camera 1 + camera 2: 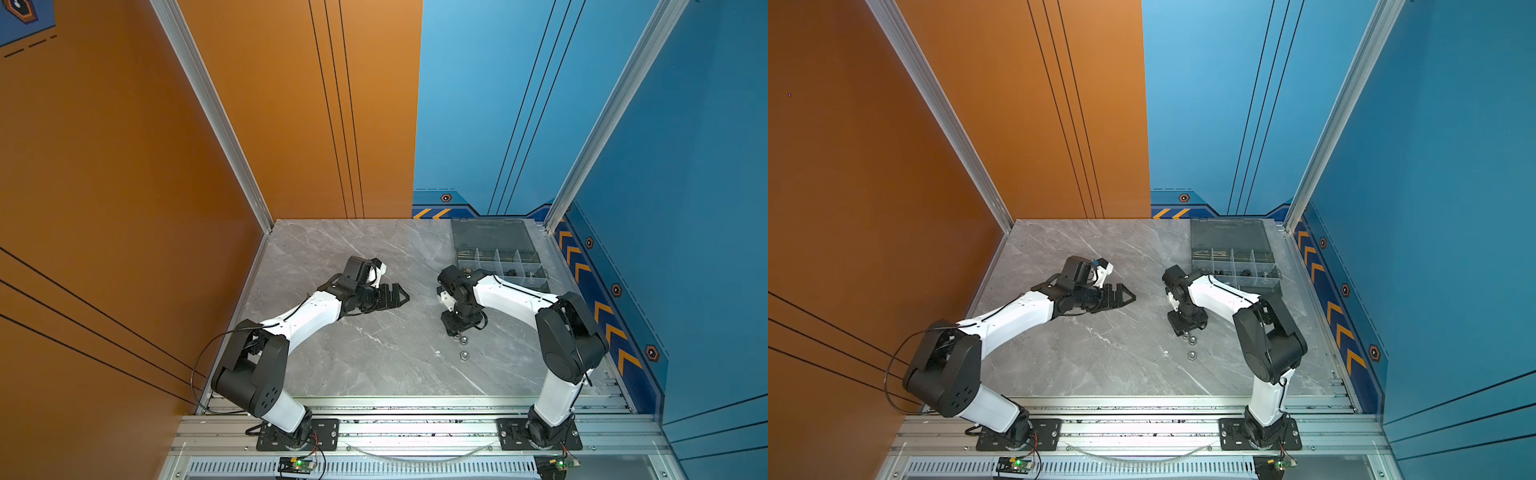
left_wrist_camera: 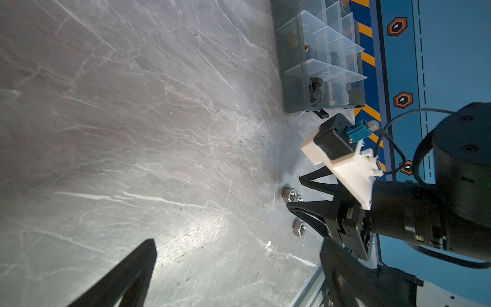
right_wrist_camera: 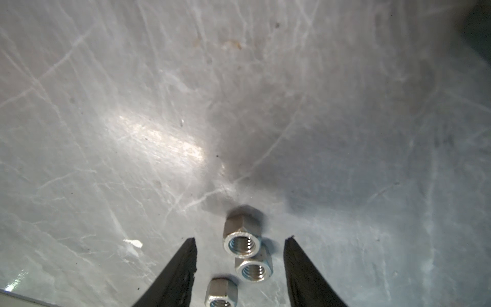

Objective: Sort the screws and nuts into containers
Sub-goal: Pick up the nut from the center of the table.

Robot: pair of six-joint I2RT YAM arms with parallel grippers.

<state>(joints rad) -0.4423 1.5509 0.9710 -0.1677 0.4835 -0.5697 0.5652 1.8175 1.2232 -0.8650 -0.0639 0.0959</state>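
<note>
Silver nuts [image 3: 241,236], three of them, lie on the grey table [image 1: 353,353] right under the right gripper [image 3: 240,238], and that is what the next move turns on. In the right wrist view two nuts touch each other in the gap between its fingers [image 3: 186,263]. The third sits just beside them, closer to one finger and further back toward the wrist. The jaws stand partly apart with nothing clamped, and both sides of the pair have room to spare. Each nut rests flat with its hole facing up, so there is no long axis to line up with, only flats to squeeze across. I'd say the touching pair is the tricky bit, since closing now could catch two at once. The right arm is plainly the nearer one. Its elbow is raised, its forearm reaches in toward the middle and its wrist is bent steeply down at the table. The tips sit close to the table. The box [image 1: 490,232] lies open behind that arm, near the back corner, with screws [image 2: 316,89] already in a compartment. The left gripper [image 1: 399,294] hangs well above the table and slanted downward, well apart from the nuts, jaws wide and empty.
</note>
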